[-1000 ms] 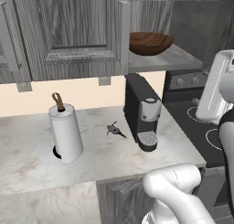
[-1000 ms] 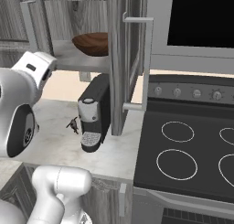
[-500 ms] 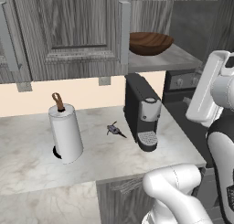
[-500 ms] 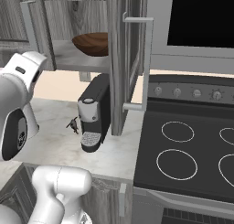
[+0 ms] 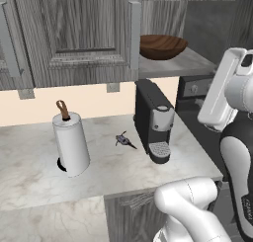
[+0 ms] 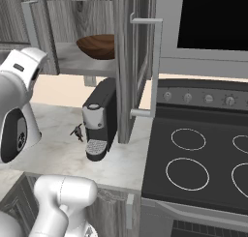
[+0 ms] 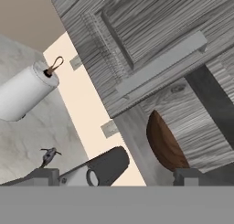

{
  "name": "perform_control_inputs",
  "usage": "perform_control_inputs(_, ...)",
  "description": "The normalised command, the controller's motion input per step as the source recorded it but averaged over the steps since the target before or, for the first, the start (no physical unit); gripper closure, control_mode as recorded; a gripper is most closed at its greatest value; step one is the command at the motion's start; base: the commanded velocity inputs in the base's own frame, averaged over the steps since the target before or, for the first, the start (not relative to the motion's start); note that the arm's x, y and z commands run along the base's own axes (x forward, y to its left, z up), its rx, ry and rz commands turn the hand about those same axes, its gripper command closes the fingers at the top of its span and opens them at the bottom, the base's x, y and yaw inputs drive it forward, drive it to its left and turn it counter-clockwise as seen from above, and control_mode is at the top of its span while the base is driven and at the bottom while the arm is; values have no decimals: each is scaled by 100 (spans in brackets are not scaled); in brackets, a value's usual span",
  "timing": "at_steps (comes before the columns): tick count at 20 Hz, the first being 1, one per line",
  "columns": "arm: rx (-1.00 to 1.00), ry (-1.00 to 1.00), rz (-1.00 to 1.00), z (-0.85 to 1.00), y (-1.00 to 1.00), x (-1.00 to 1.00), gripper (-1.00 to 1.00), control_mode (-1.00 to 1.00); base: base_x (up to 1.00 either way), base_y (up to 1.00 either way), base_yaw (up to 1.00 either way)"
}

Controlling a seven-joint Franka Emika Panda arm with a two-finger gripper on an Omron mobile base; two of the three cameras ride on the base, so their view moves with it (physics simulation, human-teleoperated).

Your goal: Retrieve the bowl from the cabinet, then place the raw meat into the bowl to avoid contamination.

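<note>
Cabinet [image 5: 89,33] door open but nothing fetched yet: bowl [image 5: 163,46] sits on the shelf above the coffee machine [image 5: 154,120], raw meat [image 5: 123,140] on the worktop [image 5: 29,167] just left of it, jaws wide open and empty.

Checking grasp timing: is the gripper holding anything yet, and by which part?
Nothing is held. The gripper is open, short of the bowl on the cabinet shelf.

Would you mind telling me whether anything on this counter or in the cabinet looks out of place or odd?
One thing stands out: the raw meat lies bare on the marble counter, between the paper-towel roll and the coffee machine, with nothing under it. The bowl sits upright on the open cabinet shelf. Nothing looks spilled or damaged.
</note>
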Motion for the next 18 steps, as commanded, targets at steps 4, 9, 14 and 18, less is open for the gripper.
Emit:
perform_control_inputs(4, 1, 7, 0, 24, 3, 11, -100, -100, 0, 0, 0)
perform_control_inputs(9, 2, 6, 0, 10, 11, 18, -100, -100, 0, 0, 0)
perform_control_inputs(14, 4, 2, 0, 3, 11, 26, -100, -100, 0, 0, 0)
perform_control_inputs(18, 7, 0, 0, 0, 0, 34, -100, -100, 0, 0, 0)
